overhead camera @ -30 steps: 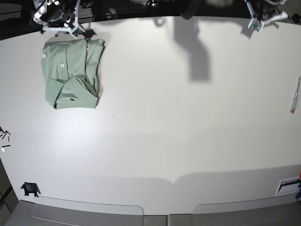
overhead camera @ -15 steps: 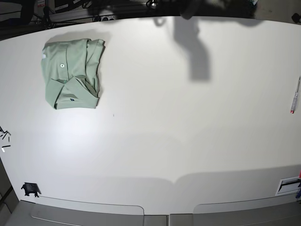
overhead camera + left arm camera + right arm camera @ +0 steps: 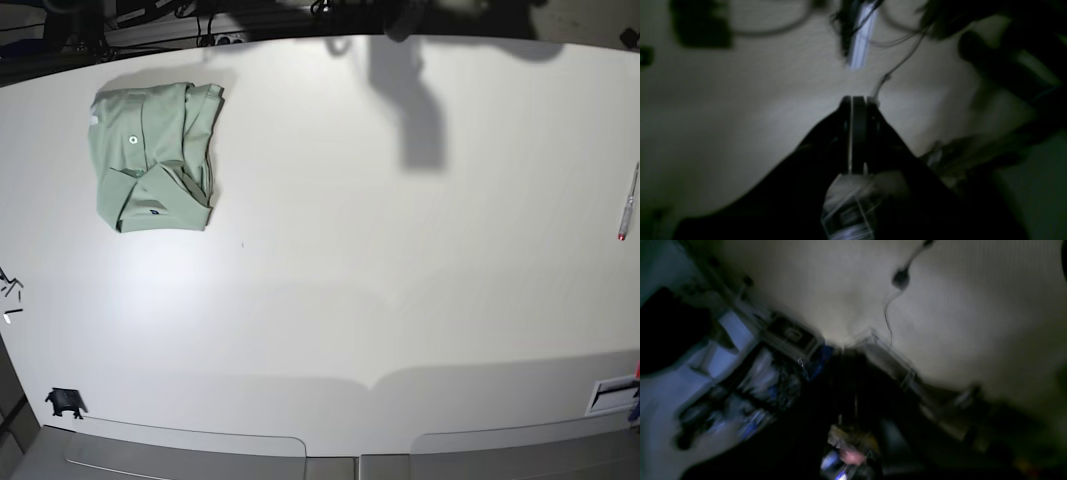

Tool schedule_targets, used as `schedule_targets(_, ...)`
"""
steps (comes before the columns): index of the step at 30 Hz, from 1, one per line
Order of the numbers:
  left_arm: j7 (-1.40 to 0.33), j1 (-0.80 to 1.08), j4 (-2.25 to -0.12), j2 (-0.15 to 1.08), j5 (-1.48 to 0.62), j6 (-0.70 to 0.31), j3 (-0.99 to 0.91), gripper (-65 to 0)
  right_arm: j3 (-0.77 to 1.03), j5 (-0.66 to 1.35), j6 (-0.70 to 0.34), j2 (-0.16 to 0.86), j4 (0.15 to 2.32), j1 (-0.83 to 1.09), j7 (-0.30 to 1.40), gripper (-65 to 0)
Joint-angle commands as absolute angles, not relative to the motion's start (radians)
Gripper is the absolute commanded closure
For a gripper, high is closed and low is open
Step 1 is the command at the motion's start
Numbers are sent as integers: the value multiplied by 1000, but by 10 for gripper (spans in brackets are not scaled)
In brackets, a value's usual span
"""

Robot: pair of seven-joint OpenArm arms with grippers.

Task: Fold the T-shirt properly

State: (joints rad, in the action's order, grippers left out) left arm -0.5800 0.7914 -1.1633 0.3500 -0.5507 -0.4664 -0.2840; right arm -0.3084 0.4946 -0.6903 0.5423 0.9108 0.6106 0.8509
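Observation:
The T-shirt (image 3: 155,155), pale sage green, lies folded into a compact rectangle at the far left of the white table (image 3: 380,260), with a small white button and a tiny dark mark showing on top. No arm appears in the base view. In the left wrist view my left gripper (image 3: 855,100) is shut, its dark fingers pressed together with nothing between them, over a dim pale surface with cables. The right wrist view is dark and blurred; my right gripper (image 3: 853,380) shows only as a black mass, shut and holding nothing I can make out.
A red-tipped pen (image 3: 627,203) lies at the table's right edge. Small dark bits (image 3: 10,290) sit at the left edge and a black clip (image 3: 64,402) near the front left corner. A white tray (image 3: 612,393) sits at the front right.
Both arms, seen a second ago at the table's far corners, have pulled back out of the base view. The folded T-shirt has stayed put.

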Motion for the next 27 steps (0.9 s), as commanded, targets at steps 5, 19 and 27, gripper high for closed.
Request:
schedule_targets(5, -519, 648, -920, 264, -558, -576, -287, 0, -458, 218, -698, 439, 628, 400, 665, 0)
schedule_targets(19, -167, 493, -719, 183, -96, -519, -286, 0, -550, 223, -316, 242, 543, 196, 503, 0)
schedule_targets(27, -109, 493, -719, 183, 4, -268, -286, 0, -550, 445, -162, 243, 543, 197, 388, 0)
